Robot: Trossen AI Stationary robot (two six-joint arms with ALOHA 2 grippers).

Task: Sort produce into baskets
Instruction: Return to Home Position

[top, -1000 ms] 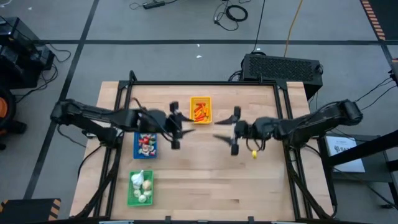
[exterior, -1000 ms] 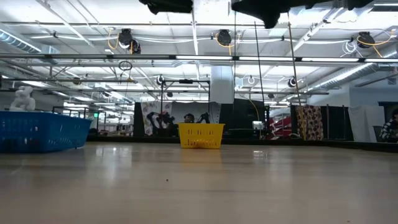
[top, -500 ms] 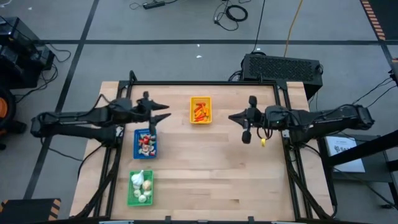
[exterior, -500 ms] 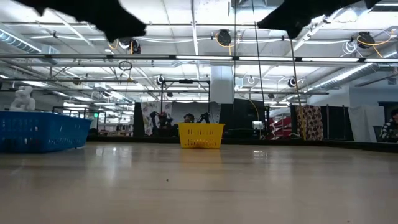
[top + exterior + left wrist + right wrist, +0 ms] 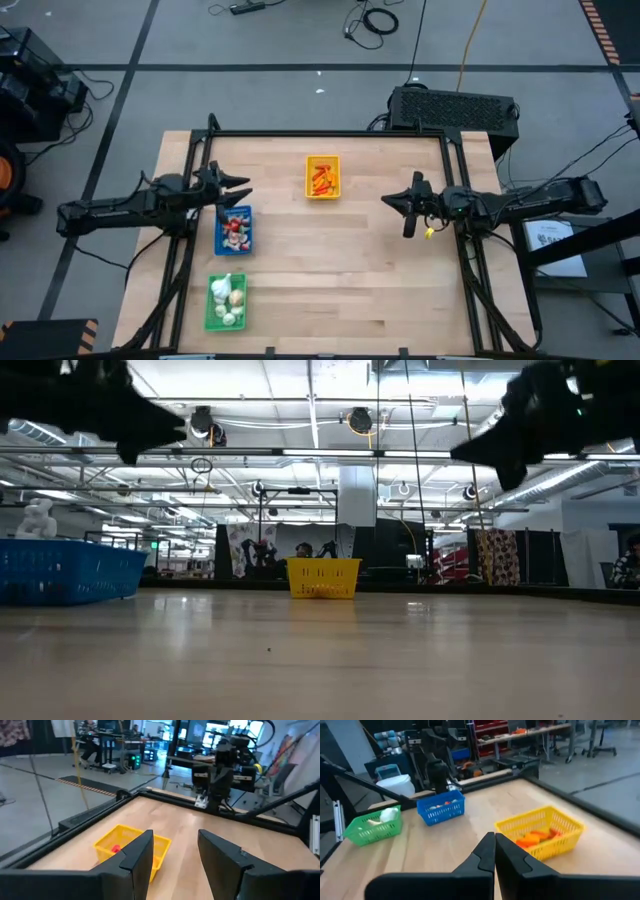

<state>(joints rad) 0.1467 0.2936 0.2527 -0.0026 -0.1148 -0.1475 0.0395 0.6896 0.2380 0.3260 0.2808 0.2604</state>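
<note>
Three small trays rest on the wooden table: a yellow tray [image 5: 322, 177] with slim orange-red pieces at the far middle, a blue tray [image 5: 234, 230] with red-and-white pieces at the left, and a green tray [image 5: 225, 301] with whitish bulbs at the near left. My left gripper [image 5: 243, 188] is open and empty in the air, just beyond the blue tray's far end. My right gripper [image 5: 388, 201] is shut and empty in the air, right of the yellow tray. In the right wrist view its fingers [image 5: 495, 840] meet, pointing toward the yellow tray [image 5: 540, 832].
A black frame [image 5: 330, 134] runs along the table's far edge and both sides. Bare wood [image 5: 340, 270] lies between the trays and the right arm. A dark box [image 5: 455, 108] stands on the floor beyond the far right corner.
Both arms have drawn back from the table's middle. My left gripper has gone toward the left edge, to just beyond the blue tray's far end. My right gripper has gone toward the right edge. Both now show lower in the low view. The trays have stayed in place.
</note>
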